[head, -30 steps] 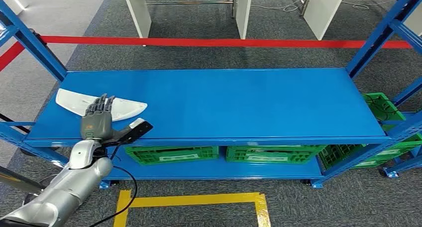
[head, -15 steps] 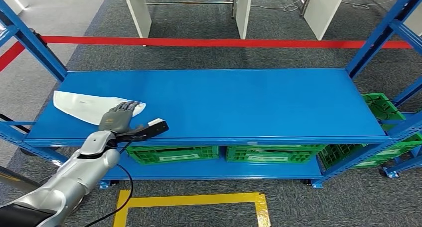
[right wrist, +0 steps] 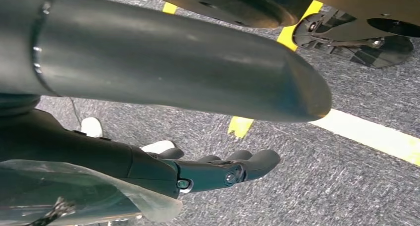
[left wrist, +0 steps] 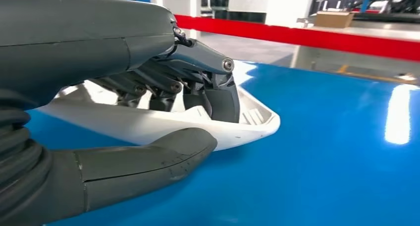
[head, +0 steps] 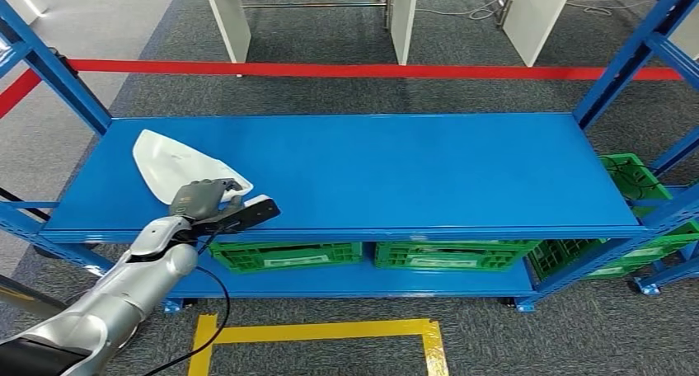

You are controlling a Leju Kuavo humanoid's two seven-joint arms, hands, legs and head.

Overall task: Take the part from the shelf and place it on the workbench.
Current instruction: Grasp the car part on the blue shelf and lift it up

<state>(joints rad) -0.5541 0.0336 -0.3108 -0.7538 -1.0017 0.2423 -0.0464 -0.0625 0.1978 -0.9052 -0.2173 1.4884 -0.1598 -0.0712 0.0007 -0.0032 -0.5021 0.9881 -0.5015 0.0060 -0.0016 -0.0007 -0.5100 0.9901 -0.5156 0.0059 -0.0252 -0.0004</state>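
Left wrist view: your left hand [left wrist: 148, 107] has the part [left wrist: 163, 124] clamped at its near end.

Its fingers [left wrist: 218, 94] curl over the part's raised rim from above while the thumb [left wrist: 143, 159] presses in from below, so the white shell is pinched between them. From that grip the part's long axis runs away from the hand toward the back left of the blue shelf [head: 412, 170], wide end farthest out. It sits on the shelf's left side. Your right hand [right wrist: 213, 171] hangs over the floor, well apart, fingers slightly curled and holding nothing.
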